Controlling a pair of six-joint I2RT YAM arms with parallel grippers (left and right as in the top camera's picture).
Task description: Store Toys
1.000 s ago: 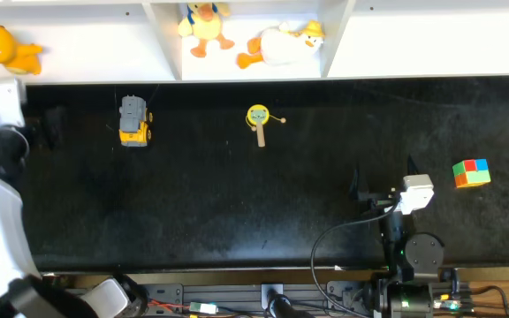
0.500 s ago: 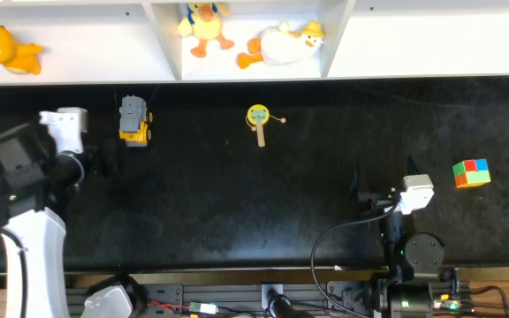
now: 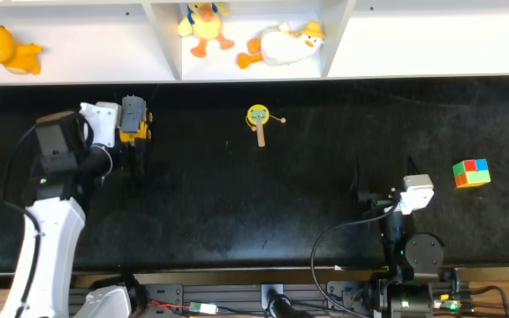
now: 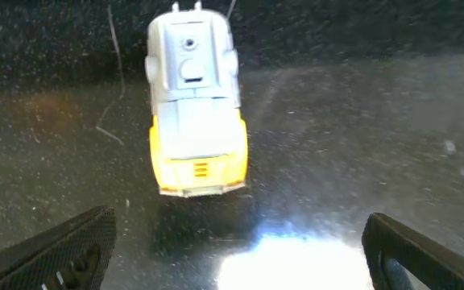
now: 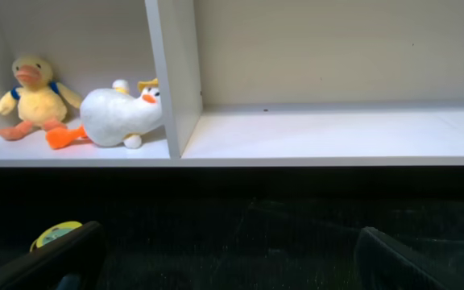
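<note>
A yellow and grey toy truck [image 3: 134,119] stands on the black table near the back left. My left gripper [image 3: 131,152] hovers just in front of it, open. In the left wrist view the truck [image 4: 196,121] lies ahead of the left gripper [image 4: 236,258], not between the spread fingers [image 4: 59,250]. My right gripper [image 3: 383,179] rests open near the front right, holding nothing. In its own view the right gripper [image 5: 228,274] faces the white shelf [image 5: 171,80]. A small yellow rattle drum [image 3: 258,118] and a coloured cube [image 3: 471,173] also lie on the table.
The white shelf [image 3: 334,62] runs along the table's back edge. An orange duck [image 3: 7,49] sits in its left compartment. A yellow plush duck [image 3: 205,25] and a white plush duck [image 3: 281,44] share the middle one.
My left arm has swung from the table's far left edge rightward to the toy truck. The right arm and the toys have not moved.
</note>
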